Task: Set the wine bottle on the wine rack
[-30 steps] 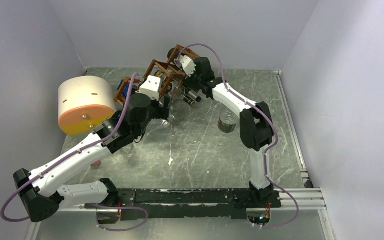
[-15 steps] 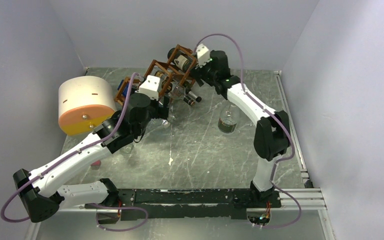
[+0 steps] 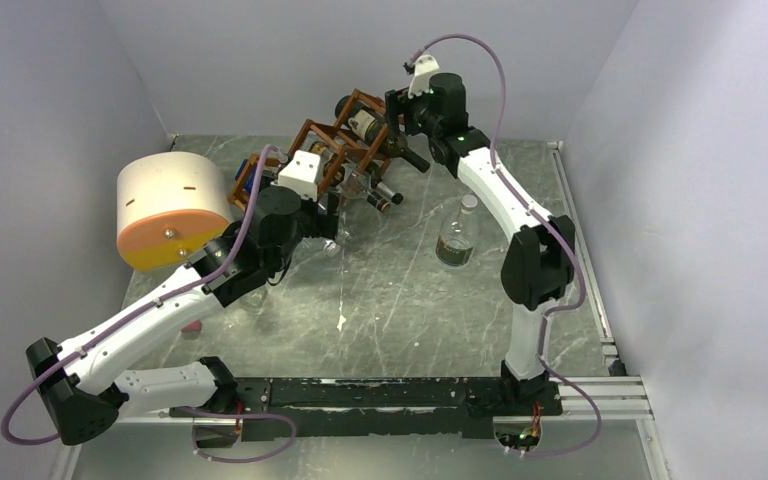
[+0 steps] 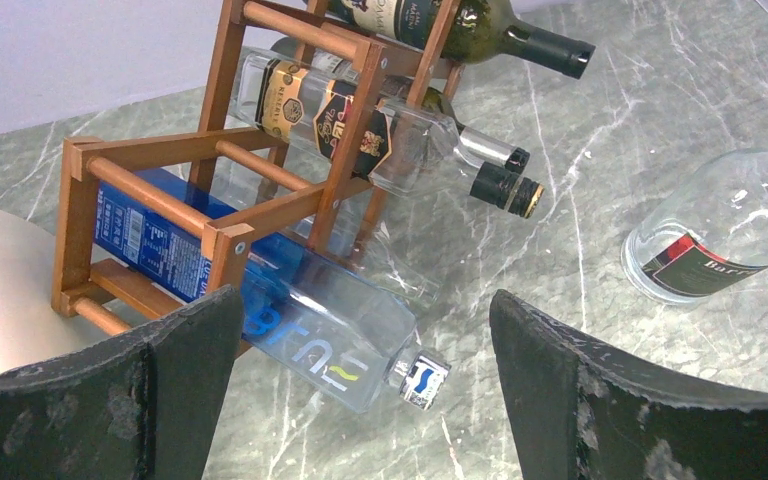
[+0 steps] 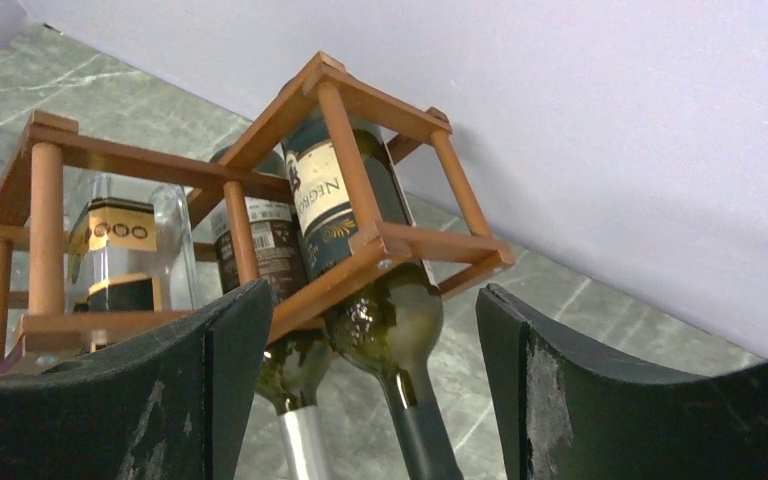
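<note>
One wine bottle [image 5: 345, 215], dark green w/ a cream label, lay in the top cell of the wine rack [image 4: 355, 130]. Its body sat inside the frame and its neck poked out, sloping down toward the desk [image 3: 390, 300]. Lower cells were taken too: a clear bottle w/ black-gold label [image 4: 360, 125] in the middle and a blue-labelled bottle [image 4: 300, 310] at the bottom.

Right end effector [image 5: 370, 300] hung just off the neck end, fingers spread wide on either side and clear of the glass, gripping nothing. Left end effector [image 4: 365, 300] sat low by the rack's bottom cell, also wide open & empty, near the blue-labelled bottle but not touching it.

Further out, a large glass bottle [image 3: 457, 238] stood upright on the desk, apart from the rack. A cream-and-orange cylinder [image 3: 172, 210] sat to the rack's left.

Step in hand, IMO: placement looked done and the bottle was let go, so this was the back-off. Next move would call for pulling the right arm straight away along the neck's line w/o clipping the neck or the frame, since that downhill tilt could let the bottle slide out. Left arm would need to lift off w/o nudging the rack.
</note>
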Controlling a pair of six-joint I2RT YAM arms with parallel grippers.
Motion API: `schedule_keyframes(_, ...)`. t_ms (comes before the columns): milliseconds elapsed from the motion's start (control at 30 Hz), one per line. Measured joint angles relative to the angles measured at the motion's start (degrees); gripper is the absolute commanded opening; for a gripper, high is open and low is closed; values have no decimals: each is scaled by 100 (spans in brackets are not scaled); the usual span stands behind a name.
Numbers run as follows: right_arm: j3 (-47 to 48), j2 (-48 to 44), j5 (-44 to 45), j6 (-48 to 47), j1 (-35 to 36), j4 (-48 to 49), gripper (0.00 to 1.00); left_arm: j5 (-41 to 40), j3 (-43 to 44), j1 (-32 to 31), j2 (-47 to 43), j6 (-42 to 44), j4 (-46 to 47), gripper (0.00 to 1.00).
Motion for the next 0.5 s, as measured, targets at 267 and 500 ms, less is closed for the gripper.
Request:
schedule_keyframes(267, 1327, 1176, -160, 264, -4, -361, 63, 70, 2, 11, 24, -39, -4, 96)
schedule_keyframes(500, 1792, 1687, -140, 96, -4, -684, 36, 129, 2, 52, 68, -37, -24, 96)
